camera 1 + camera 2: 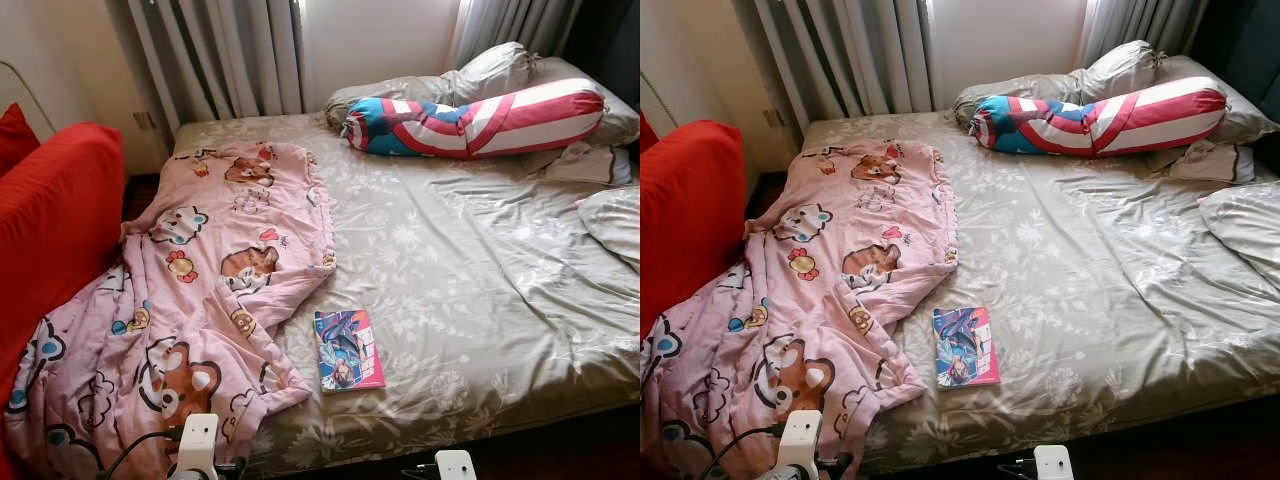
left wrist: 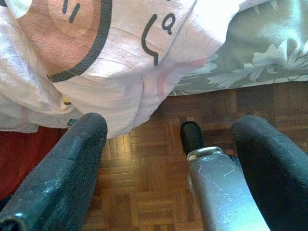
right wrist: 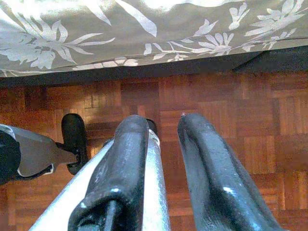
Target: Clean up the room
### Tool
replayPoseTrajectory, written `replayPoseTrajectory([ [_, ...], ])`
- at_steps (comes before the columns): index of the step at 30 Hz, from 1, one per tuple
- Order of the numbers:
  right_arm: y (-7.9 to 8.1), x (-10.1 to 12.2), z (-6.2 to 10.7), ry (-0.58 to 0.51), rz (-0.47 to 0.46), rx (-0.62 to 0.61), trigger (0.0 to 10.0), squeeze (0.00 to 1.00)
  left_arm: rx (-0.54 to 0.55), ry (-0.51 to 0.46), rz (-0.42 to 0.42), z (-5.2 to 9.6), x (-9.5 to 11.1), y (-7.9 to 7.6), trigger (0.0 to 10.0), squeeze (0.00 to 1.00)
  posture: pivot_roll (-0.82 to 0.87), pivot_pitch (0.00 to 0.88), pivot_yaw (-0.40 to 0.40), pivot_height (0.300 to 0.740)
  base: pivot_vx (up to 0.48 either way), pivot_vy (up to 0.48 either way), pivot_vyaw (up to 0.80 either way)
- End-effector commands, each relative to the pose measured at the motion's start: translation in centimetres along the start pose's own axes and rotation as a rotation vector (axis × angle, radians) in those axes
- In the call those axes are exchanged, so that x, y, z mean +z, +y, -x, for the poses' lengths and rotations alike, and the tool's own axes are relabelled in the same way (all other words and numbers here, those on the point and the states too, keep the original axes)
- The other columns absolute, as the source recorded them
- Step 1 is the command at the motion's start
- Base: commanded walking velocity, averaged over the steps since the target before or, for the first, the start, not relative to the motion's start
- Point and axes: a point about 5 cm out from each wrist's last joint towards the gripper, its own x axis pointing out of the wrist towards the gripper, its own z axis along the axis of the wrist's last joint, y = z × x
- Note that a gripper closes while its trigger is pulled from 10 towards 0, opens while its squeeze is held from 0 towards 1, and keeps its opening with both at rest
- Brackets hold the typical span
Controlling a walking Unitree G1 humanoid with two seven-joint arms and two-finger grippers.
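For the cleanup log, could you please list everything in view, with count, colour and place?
bed: one, grey floral sheet, fills the middle of the room
blanket: one, pink with cartoon bears, spread over the bed's left side and hanging off its near edge
book: one, colourful cover, flat on the sheet near the bed's front edge, beside the blanket
bolster: one, red, white and blue stripes, lying across the head of the bed
pillows: several, grey, behind and right of the bolster
sofa: one, red, left of the bed
curtains: grey, behind the bed
floor: brown parquet, below the bed edge
left end effector: black fingers open, low by the blanket's hanging edge
right end effector: black fingers, narrow gap, low above the floor
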Motion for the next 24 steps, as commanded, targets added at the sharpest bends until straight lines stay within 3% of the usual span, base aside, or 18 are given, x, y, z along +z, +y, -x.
replayPoseTrajectory([
  [1, 0.0, -1.2, 0.2, 0.035, -0.022, -0.006, 10.0, 0.0, 0.001, 0.028, 0.001, 0.1, -0.8, 0.1, 10.0, 0.0, -0.1, 0.001, 0.032, 0.74, 0.0, 0.0, 0.0],
  [4, -1.0, 0.3, 0.1, -0.048, -0.084, -0.055, 10.0, 0.0, 0.0, 0.027, 0.001, 0.1, -0.8, 0.0, 10.0, 0.0, -0.1, 0.006, 0.031, 0.74, 0.0, 0.0, 0.0],
  [9, -1.4, 3.1, -0.3, -0.133, -0.083, -0.055, 10.0, 0.0, 0.0, 0.027, 0.001, 0.1, -0.8, 0.0, 10.0, 0.0, -0.1, 0.008, 0.031, 0.74, 0.0, 0.0, 0.0],
  [11, -1.9, 5.2, -0.5, -0.194, -0.099, -0.064, 10.0, 0.0, 0.0, 0.027, 0.0, 0.1, -0.8, 0.0, 10.0, 0.0, -0.1, 0.009, 0.031, 0.74, 0.0, 0.0, 0.0],
  [17, -1.4, 8.3, -0.5, -0.321, -0.096, -0.045, 10.0, 0.0, 0.003, 0.028, 0.001, 0.1, -0.9, 0.1, 10.0, 0.0, -0.09, 0.016, 0.028, 0.74, 0.0, 0.0, 0.0],
  [24, -0.7, 8.3, -0.1, -0.418, -0.058, -0.022, 10.0, 0.0, 0.007, 0.027, 0.002, 0.2, -1.2, 0.4, 10.0, 0.0, -0.09, 0.027, 0.027, 0.74, 0.0, 0.0, 0.0],
])
